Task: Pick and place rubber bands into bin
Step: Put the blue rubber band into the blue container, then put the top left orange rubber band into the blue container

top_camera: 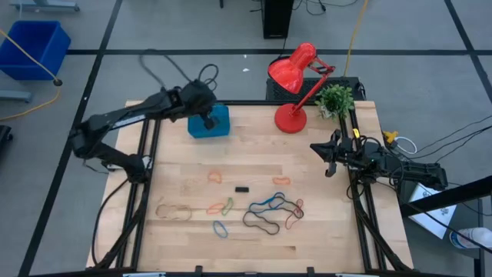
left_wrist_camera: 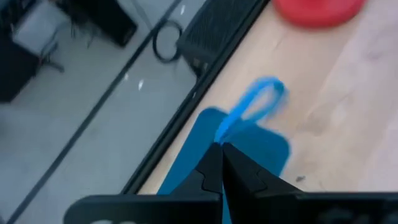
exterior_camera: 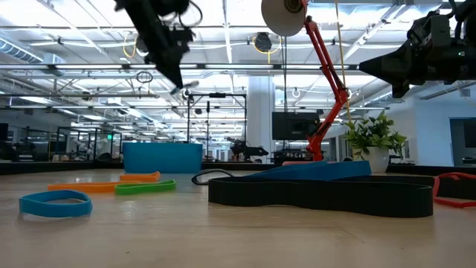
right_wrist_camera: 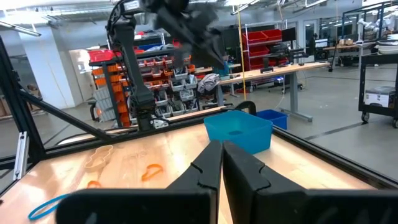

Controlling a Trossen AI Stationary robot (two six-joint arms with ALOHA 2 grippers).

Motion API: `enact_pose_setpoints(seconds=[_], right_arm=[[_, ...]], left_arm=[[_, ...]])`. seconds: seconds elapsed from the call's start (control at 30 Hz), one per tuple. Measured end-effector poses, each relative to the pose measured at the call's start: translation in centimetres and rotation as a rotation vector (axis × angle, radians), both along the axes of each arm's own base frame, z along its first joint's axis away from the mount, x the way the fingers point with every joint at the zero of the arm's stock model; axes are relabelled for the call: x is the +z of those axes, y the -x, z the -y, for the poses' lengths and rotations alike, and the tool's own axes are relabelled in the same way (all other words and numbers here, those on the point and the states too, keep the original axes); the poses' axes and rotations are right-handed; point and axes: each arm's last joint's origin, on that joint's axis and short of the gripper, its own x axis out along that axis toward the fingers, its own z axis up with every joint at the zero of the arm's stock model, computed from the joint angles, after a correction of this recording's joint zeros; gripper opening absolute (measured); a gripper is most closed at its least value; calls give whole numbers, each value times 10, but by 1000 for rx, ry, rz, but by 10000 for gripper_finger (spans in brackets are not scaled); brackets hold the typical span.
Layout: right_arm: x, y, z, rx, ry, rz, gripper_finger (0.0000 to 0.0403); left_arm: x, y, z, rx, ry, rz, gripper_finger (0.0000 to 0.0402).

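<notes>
The left gripper (left_wrist_camera: 221, 146) pinches 1 blue rubber band (left_wrist_camera: 254, 107), its fingers pressed together on the loop, which dangles directly beneath it over the teal bin (top_camera: 209, 121) (the bin sits at the table's far edge). Beyond the bin from this gripper stands a red lamp (top_camera: 296, 81), with a small potted plant (top_camera: 335, 99) beside it. The remaining rubber bands (top_camera: 265, 209) lie scattered across the wooden table (top_camera: 254, 154), well apart from the left gripper, toward the near edge. The right gripper (top_camera: 329, 158), fingers closed and empty, hovers at the table's right side.
</notes>
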Motion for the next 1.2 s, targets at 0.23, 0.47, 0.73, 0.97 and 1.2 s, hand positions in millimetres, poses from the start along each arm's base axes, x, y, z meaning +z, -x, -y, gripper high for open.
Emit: enact_pose_setpoints(seconds=[0.23, 0.47, 0.73, 0.97, 1.2], right_arm=[[0, 0, 0, 0, 0, 0, 9], [0, 0, 0, 0, 0, -3, 9], [-2, 0, 0, -2, 22, -24, 9], [-2, 0, 0, -2, 22, -24, 9], [-2, 0, 0, -2, 23, -23, 9]], left_arm=[[-51, -17, -35, 59, 120, -126, 4], [-100, -27, -55, 97, 229, -245, 4], [-128, -32, -62, 90, 316, -297, 6], [-132, -33, -62, 88, 324, -308, 24], [-118, -29, -60, 90, 296, -280, 39]])
